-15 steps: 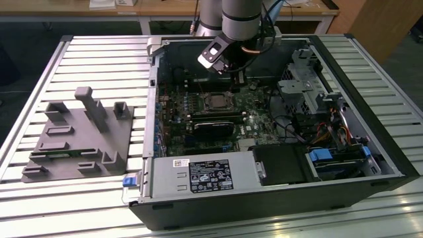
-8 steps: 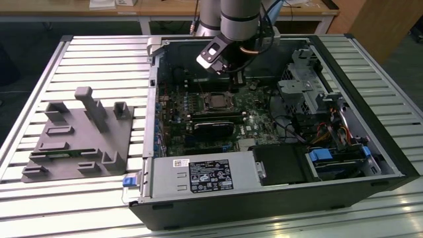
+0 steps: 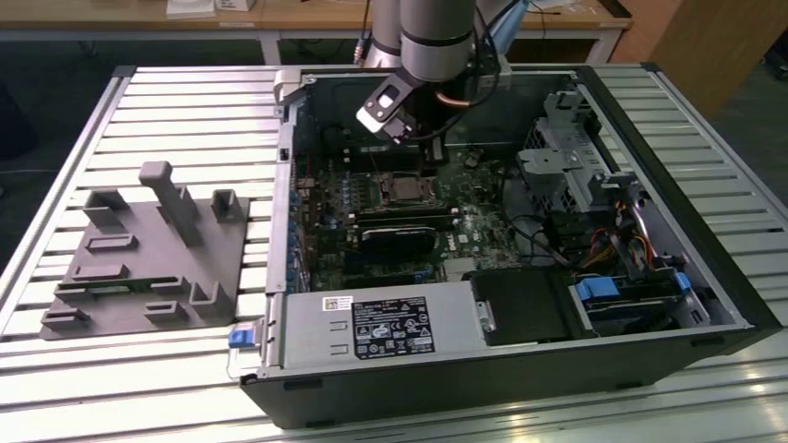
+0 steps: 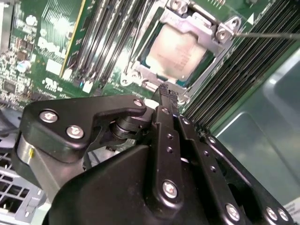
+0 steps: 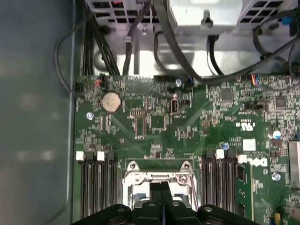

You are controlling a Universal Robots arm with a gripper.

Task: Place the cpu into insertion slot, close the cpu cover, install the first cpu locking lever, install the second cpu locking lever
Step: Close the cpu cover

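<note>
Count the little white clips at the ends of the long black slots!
4 in the first wrist view: two clips on one side of the cpu cover, two on the other. More may be hidden behind the tool.

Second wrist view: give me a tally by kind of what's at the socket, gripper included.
cpu: 1
cpu cover: 1
gripper: 1
Total: 3
</note>
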